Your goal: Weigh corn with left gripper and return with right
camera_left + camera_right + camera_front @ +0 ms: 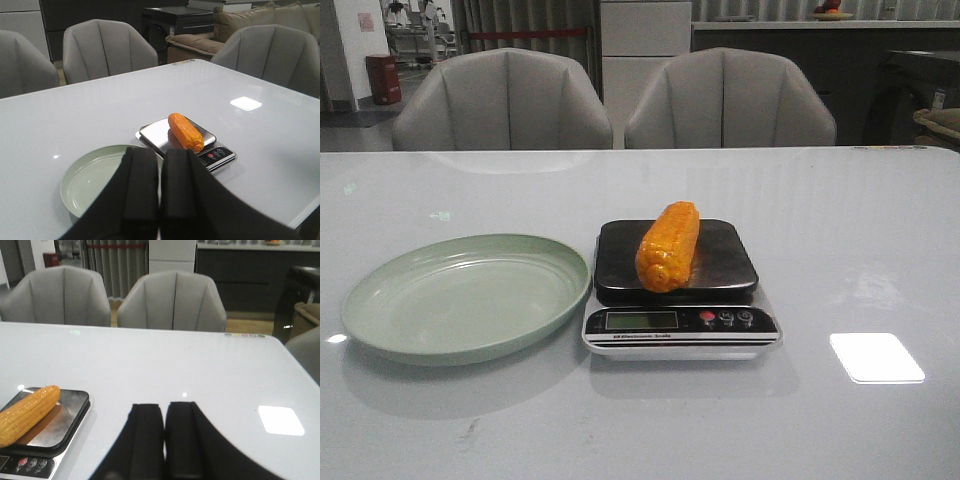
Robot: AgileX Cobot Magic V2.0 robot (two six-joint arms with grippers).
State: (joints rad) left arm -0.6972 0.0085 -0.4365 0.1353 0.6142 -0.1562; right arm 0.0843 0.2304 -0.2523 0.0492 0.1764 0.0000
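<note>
Corn (668,246) lies lengthwise on scale (680,322), green plate (460,296) just beside; left gripper (160,200) and right gripper (164,440) jaws partly open, empty; cob likely stiff, light, rolls easily, so grip mid-length across.

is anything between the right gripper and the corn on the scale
Nothing visible does. The orange-yellow corn cob lies on the dark platform of the kitchen scale, with only bare white tabletop between it and the black right gripper, whose fingers are partly open.
</note>
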